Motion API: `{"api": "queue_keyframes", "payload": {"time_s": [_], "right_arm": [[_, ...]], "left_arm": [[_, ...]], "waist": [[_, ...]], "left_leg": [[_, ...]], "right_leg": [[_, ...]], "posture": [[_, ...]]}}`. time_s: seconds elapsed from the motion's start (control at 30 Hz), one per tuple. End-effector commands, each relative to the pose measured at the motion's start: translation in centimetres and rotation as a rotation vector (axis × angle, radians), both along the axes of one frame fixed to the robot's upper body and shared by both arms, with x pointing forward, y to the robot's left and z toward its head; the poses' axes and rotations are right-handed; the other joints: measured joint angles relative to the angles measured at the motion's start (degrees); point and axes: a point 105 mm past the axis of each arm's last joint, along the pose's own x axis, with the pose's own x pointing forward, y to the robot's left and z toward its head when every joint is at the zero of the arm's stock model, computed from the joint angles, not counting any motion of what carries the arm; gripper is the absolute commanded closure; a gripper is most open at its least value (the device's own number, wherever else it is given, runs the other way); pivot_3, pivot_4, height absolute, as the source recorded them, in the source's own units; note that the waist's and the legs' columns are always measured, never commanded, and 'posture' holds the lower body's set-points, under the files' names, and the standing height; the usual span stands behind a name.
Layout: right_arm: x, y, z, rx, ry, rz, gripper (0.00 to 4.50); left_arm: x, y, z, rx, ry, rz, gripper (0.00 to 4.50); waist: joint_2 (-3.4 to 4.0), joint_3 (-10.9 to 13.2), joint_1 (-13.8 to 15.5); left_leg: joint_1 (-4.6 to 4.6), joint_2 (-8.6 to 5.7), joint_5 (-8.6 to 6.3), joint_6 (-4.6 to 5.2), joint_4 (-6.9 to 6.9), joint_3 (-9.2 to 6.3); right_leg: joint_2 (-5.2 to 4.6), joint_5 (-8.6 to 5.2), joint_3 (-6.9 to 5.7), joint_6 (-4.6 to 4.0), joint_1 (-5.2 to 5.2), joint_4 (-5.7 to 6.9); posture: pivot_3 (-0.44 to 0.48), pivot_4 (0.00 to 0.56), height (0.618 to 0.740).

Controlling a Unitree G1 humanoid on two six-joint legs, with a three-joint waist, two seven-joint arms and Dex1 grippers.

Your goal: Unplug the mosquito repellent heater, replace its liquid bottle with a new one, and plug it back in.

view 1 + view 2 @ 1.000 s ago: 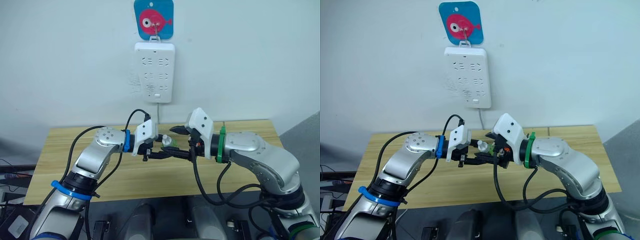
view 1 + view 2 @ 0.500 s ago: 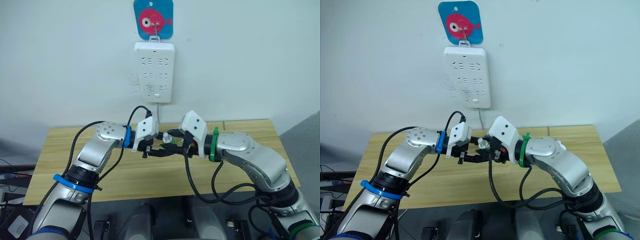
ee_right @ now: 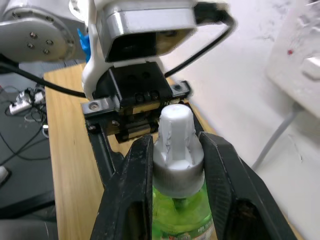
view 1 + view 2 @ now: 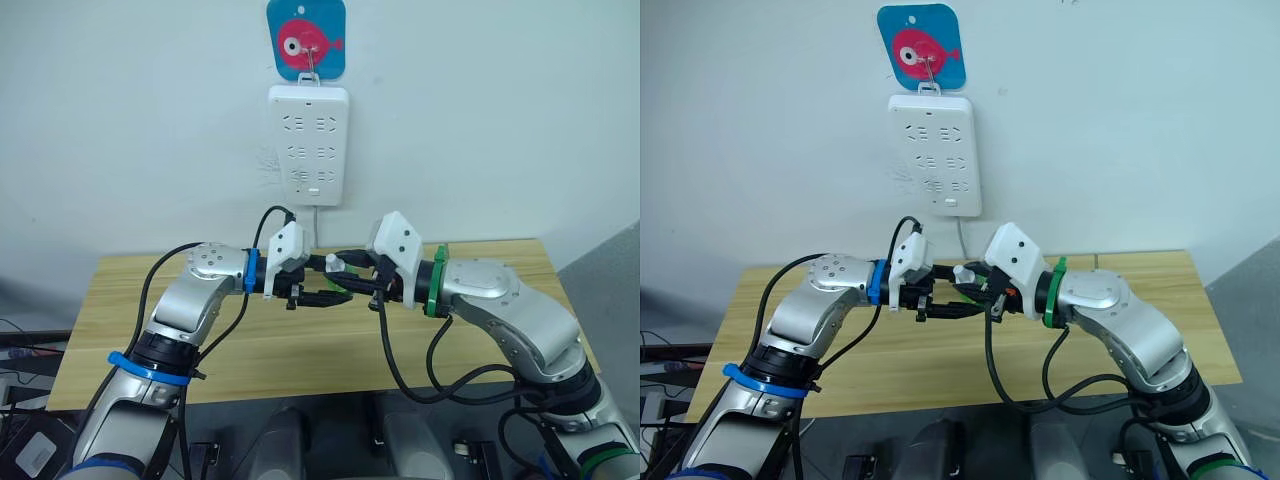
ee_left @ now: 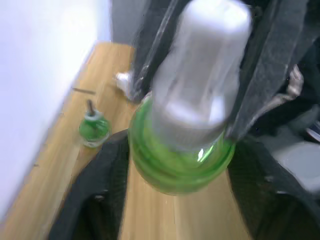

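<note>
**Green refill bottle held between both arms above the surface**

The bottle, green with a white cap, hangs in mid-air over the wooden surface, below the wall power strip. The right end effector is closed on its cap and neck; the left end effector flanks its green body, grip uncertain. It looks light, rigid and smooth; hold the body, turn the cap. Another green bottle stands on the surface.

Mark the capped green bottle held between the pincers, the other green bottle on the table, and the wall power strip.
capped green bottle (image 3: 176, 145): right wrist view, on its white cap.
other green bottle (image 5: 94, 129): left wrist view, on its green body.
power strip (image 4: 309, 143): left eye view, middle of its white face.
</note>
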Motion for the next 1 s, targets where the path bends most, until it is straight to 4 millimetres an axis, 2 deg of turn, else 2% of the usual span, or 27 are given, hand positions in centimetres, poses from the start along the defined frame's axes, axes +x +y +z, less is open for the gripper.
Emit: {"api": "queue_keyframes", "payload": {"time_s": [0.03, 0.07, 0.2, 0.4, 0.53, 0.83, 0.93, 1.0], "right_arm": [[-0.2, -0.7, 1.9, 0.066, -0.032, 0.009, 3.49], [-0.1, -0.8, 2.1, 0.077, -0.032, 0.006, 3.49], [0.1, -1.3, 3.3, 0.149, -0.009, -0.007, 3.49], [0.0, -1.5, 3.9, 0.205, 0.044, 0.004, 3.49], [-0.2, -1.5, 4.2, 0.221, 0.063, 0.014, 3.49], [-0.1, -1.3, 4.9, 0.25, 0.07, 0.016, 3.49], [-0.4, -1.0, 4.9, 0.252, 0.074, 0.022, 3.49], [-0.6, -0.8, 4.8, 0.253, 0.078, 0.026, 3.49]], "left_arm": [[0.3, 0.7, 0.8, -0.03, -0.034, 0.036, 0.27], [0.2, 0.9, 0.6, -0.023, -0.02, 0.037, 0.05], [-0.5, 0.9, 0.7, -0.058, 0.071, 0.036, 0.0], [-1.5, -0.5, 3.1, -0.147, 0.183, 0.011, 0.0], [-1.1, -1.0, 4.5, -0.187, 0.179, 0.024, 0.0], [-1.6, -1.9, 4.1, -0.161, 0.143, -0.005, 0.0], [-1.6, -2.1, 4.2, -0.177, 0.139, -0.001, 0.6], [-1.5, -2.2, 4.3, -0.186, 0.138, 0.002, 1.24]], "waist": [[0.0, -0.02, 0.0], [0.0, -0.02, 0.0], [0.01, -0.18, -0.11], [0.02, -0.64, -0.08], [0.03, -1.17, -0.1], [0.05, -1.97, -0.12], [0.05, -2.18, -0.12], [0.04, -2.3, -0.12]], "left_leg": [[0.02, -0.01, 0.0, -0.01, 0.02, 0.02], [0.03, -0.01, 0.01, -0.01, 0.03, 0.02], [0.13, 0.0, 0.0, 0.03, 0.07, 0.05], [0.14, 0.0, 0.13, -0.09, 0.1, -0.05], [0.18, 0.0, 0.19, -0.1, 0.1, -0.05], [0.26, 0.02, 0.25, -0.13, 0.1, -0.03], [0.26, 0.02, 0.25, -0.12, 0.1, -0.01], [0.26, 0.02, 0.25, -0.12, 0.1, -0.01]], "right_leg": [[-0.01, 0.0, 0.02, 0.0, -0.02, 0.05], [0.0, 0.0, 0.02, 0.0, -0.02, 0.1], [0.0, 0.0, 0.05, 0.0, -0.02, 0.34], [0.02, 0.07, 0.0, -0.12, -0.02, 0.47], [0.05, 0.11, -0.01, -0.18, 0.0, 0.5], [0.1, 0.15, 0.02, -0.25, 0.04, 0.52], [0.1, 0.15, 0.04, -0.25, 0.04, 0.52], [0.1, 0.15, 0.05, -0.25, 0.04, 0.52]], "posture": [[-0.145, 0.172, 0.73], [-0.145, 0.172, 0.73], [-0.146, 0.164, 0.73], [-0.134, 0.154, 0.73], [-0.125, 0.145, 0.73], [-0.124, 0.144, 0.73], [-0.126, 0.143, 0.73], [-0.127, 0.143, 0.73]]}}
